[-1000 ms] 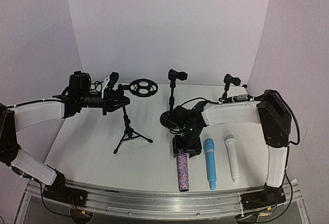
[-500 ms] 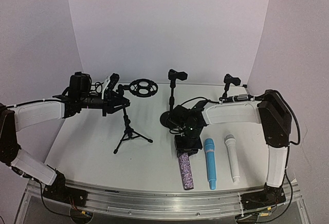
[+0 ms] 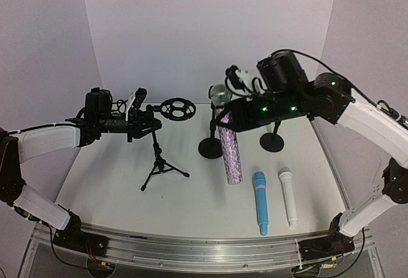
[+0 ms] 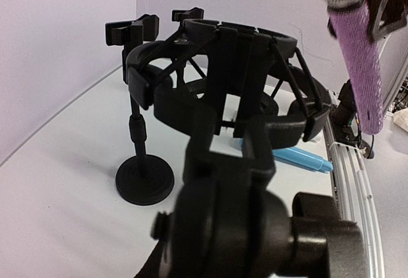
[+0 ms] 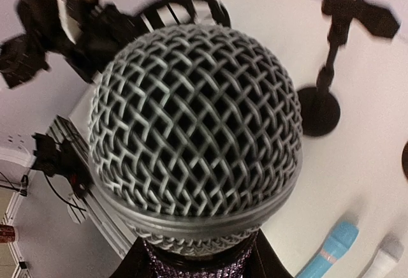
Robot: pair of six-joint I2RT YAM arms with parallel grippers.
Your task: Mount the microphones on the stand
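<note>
White table (image 3: 108,182) against a curved white backdrop; contents listed from the near edge outward.

1. Light blue stick microphone (image 3: 259,203) and white stick microphone (image 3: 288,196). They lie side by side, just apart, heads pointing away. Neither is held. Evidently waiting their turn.

2. Glittery purple-silver stick microphone with a silver mesh head (image 3: 231,153). Carried nearly upright, head uppermost; its lower end appears clear of the table. The right tool (image 3: 224,117) is clenched on the barrel just under the head, likely so the free tail can be fed into a holder.

3. Black tripod stand (image 3: 159,163) topped by a black ring-shaped shock mount (image 3: 177,109). The left tool (image 3: 143,124) sits at its neck, seemingly to steady it. Black on black, so I cannot tell whether it is clamped.

4. Black round-base clip stand (image 3: 210,146), just behind the purple microphone, and a second black round-base stand (image 3: 272,141) to its right, top hidden by the arm. Both clips look unfilled, so no microphone is attached yet.
</note>
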